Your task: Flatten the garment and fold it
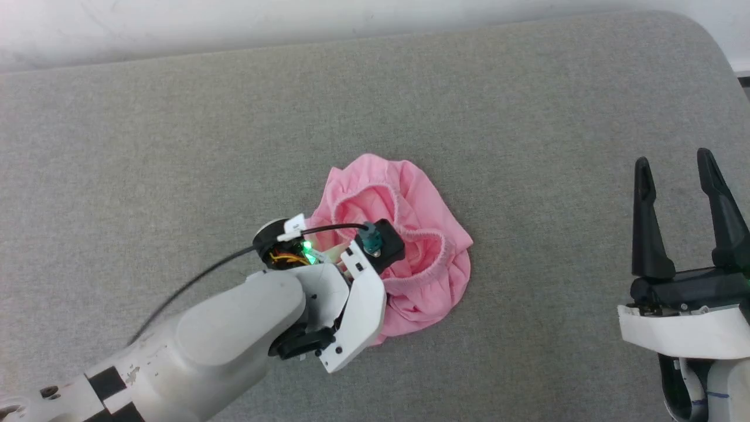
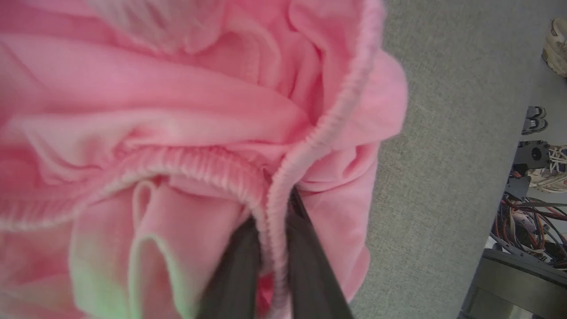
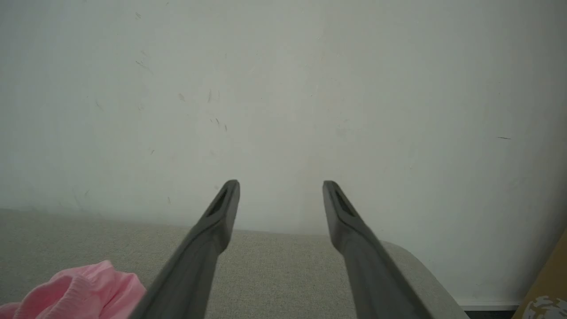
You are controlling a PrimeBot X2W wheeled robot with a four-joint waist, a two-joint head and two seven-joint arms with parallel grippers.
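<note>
Clamping the fingers of the left gripper [image 2: 283, 208] shut on the gathered, ribbed waistband [image 2: 190, 166] of the soft pink garment [image 1: 410, 193], lying bunched on the grey woven surface [image 1: 176, 146] (holding the right gripper [image 1: 674, 157] with tapered fingers spread, empty).

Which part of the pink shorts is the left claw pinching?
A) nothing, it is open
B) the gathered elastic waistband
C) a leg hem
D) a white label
B: the left wrist view shows the left claw shut on the ribbed waistband of the pink shorts.
</note>
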